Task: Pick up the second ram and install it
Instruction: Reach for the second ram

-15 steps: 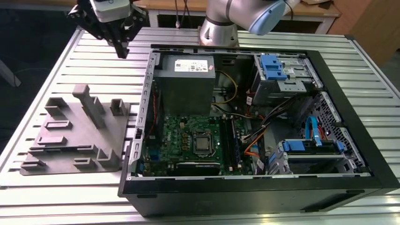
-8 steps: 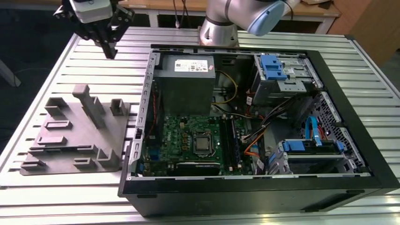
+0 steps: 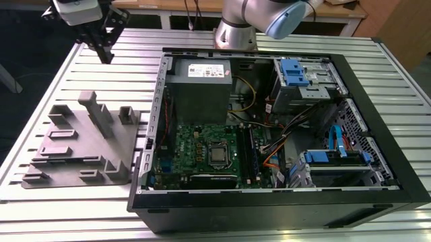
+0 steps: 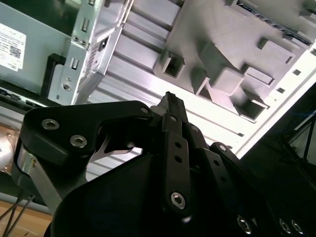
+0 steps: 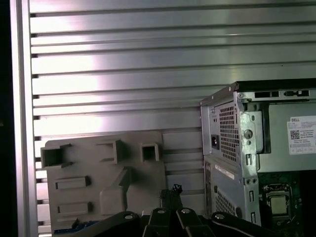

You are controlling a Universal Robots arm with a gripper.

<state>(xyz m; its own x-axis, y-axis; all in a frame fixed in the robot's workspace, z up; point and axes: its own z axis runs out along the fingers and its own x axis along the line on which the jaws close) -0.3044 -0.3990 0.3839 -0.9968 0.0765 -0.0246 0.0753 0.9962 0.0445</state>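
- The gripper (image 3: pixel 105 58) hangs high over the slatted table (image 3: pixel 135 65), just beyond the far end of the grey fixture (image 3: pixel 81 143) in the exterior view. Its fingers look pressed together, with nothing between them.
- The second ram (image 5: pixel 74 227) — I take it to be the dark blue sliver in the first wrist view — lies on the fixture, past the fixture's upright posts (image 3: pixel 101 113) from the gripper. Too little of it shows to tell how it is seated.
- The step in hand reads as the approach for the pick, with nothing grasped yet.
- To do it well, the fingers want opening before any descent to the fixture, wider than the strip is thick.
- The jaws are best set across the strip's two flat faces near its middle, so that it lifts level — a grip near one end would likely tilt it.
- Because the posts stand between gripper and ram, a high path over the fixture seems safer than a low one.
- A straight pull up from the fixture should spare the contact edge from scraping.
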